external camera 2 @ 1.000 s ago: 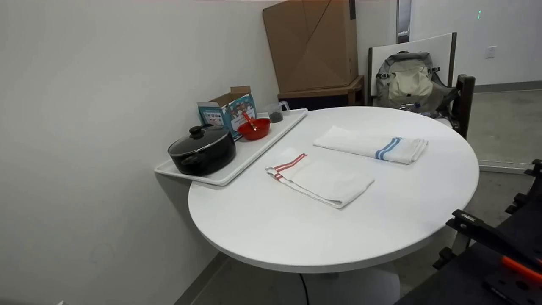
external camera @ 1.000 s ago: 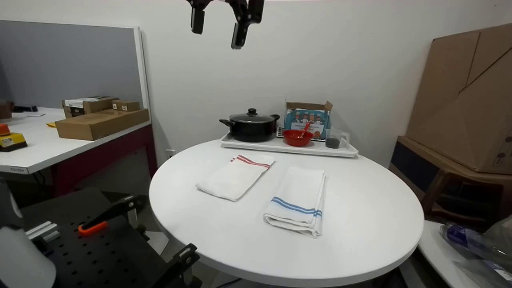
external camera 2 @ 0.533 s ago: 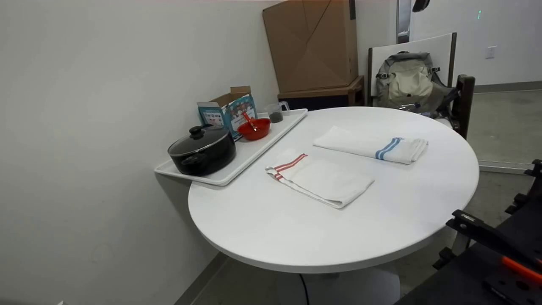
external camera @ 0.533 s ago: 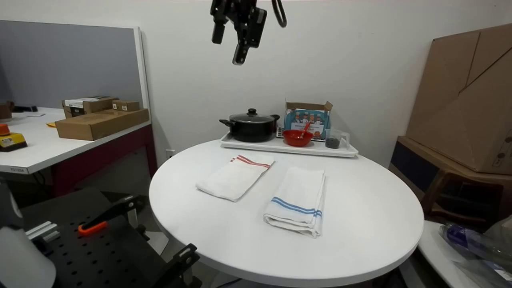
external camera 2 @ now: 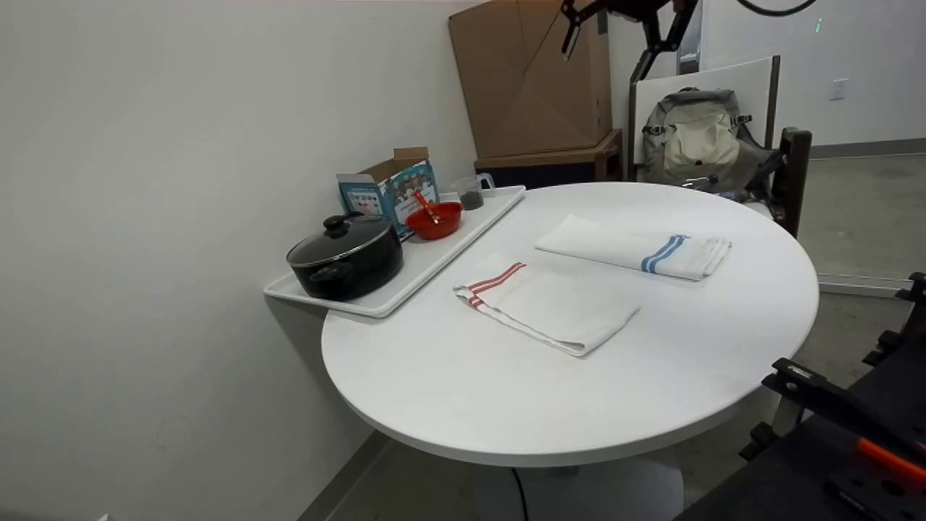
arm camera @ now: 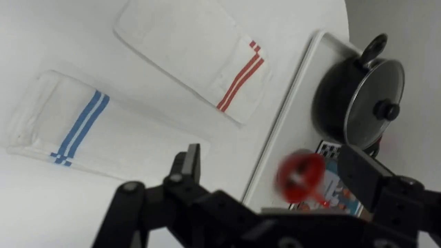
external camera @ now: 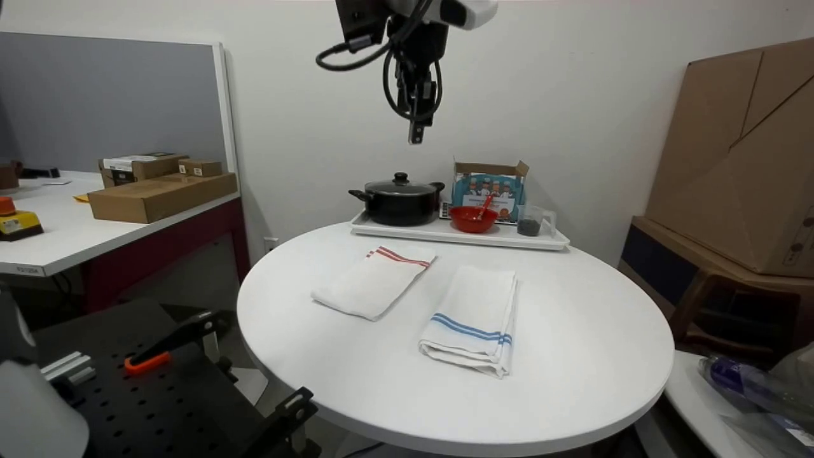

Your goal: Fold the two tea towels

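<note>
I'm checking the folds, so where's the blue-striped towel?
In an exterior view, the blue-striped towel lies on the round white table, right of the red-striped towel.

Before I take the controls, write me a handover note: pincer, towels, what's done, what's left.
The pincer is open, in the air, holding nothing.
The red-striped towel lies flat on the table, its edges showing folded layers.
The blue-striped towel lies beside it, not touching, folded into a narrower strip.
Done: both are folded at least once.
Left: possibly one more fold on the red-striped towel; how many folds are wanted isn't shown.
</note>
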`<state>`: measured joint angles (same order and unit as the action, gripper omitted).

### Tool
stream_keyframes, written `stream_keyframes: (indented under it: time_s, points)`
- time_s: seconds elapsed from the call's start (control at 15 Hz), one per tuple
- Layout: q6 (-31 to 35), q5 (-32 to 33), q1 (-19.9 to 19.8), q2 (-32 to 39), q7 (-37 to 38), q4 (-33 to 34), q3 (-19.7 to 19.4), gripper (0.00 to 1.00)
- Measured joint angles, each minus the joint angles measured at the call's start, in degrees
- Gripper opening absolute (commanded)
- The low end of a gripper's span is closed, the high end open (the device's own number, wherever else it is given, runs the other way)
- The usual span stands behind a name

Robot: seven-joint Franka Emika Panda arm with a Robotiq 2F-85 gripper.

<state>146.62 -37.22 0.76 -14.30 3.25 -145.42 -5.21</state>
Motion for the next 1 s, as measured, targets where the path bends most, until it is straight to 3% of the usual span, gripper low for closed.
stream_keyframes:
  time_s: [0.27,0.6,0.67,0.8,1.0]
  points:
    - [16.93,0.56,-0.02,5.57,11.43,-2.96,5.6,1.0]
    - [32.21,13.24,-3.84,14.1,33.4,-10.71,11.84,1.0]
    - [34.1,17.13,-4.61,16.23,37.88,-12.39,11.66,1.0]
    - [34.6,23.74,-3.63,20.66,44.7,-13.57,7.73,1.0]
    - [34.75,22.87,-2.84,22.2,44.01,-12.86,6.7,1.0]
